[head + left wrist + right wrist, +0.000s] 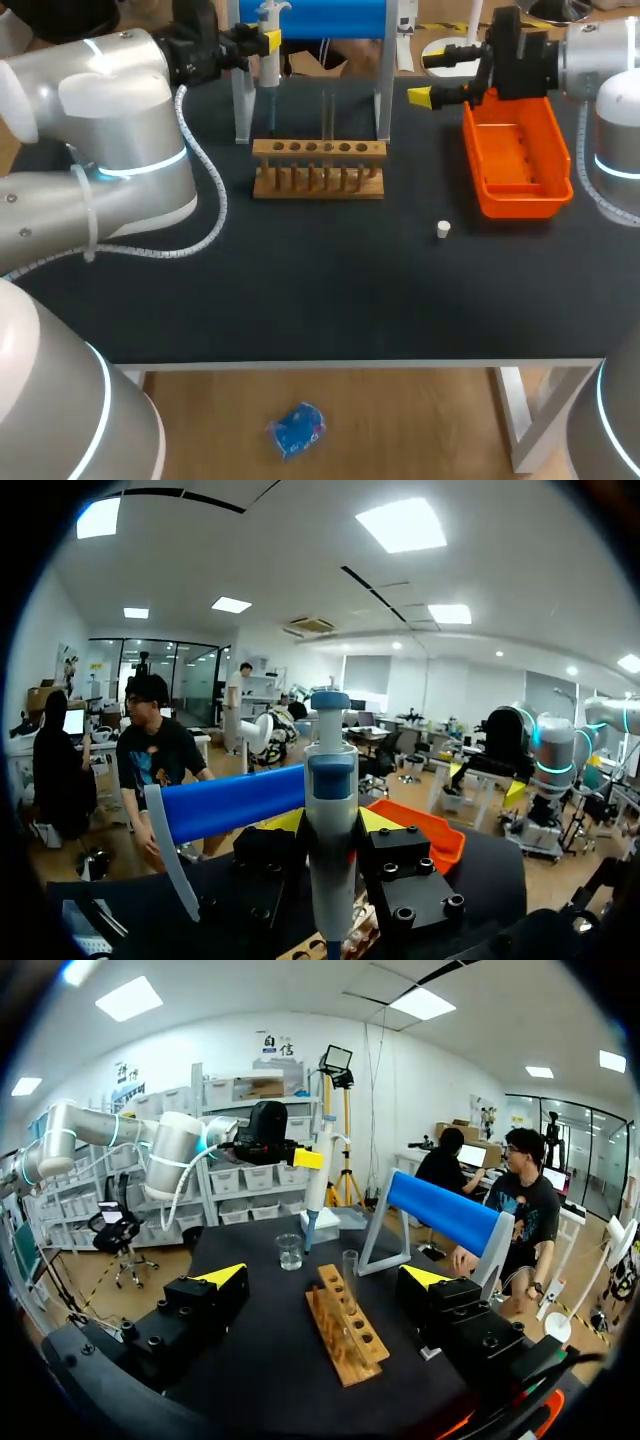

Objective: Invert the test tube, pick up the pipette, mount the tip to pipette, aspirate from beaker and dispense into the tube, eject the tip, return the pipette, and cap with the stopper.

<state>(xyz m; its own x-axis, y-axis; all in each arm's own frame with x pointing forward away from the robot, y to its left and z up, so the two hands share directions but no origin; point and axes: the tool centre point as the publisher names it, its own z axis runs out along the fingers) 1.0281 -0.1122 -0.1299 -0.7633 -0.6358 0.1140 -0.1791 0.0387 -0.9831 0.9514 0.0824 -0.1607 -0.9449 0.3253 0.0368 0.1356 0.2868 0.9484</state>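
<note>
Since the left gripper [258,42] is clamped on the white plastic pipette [269,62], holding it upright by the blue-barred stand [330,15] at the back of the black counter [330,300], I'd guess we're at the tip-mounting step. The small clear glass beaker [290,1250] sits just beside its lower end. Moving right, the clear glass test tube [328,115] stands in the wooden rack [318,175], the little white stopper [443,230] lies loose, and the right gripper [428,78] hangs spread open, empty, beside the orange plastic tray [520,210]. Next up, probably: carry the pipette to the tip box and mount a tip.
</note>
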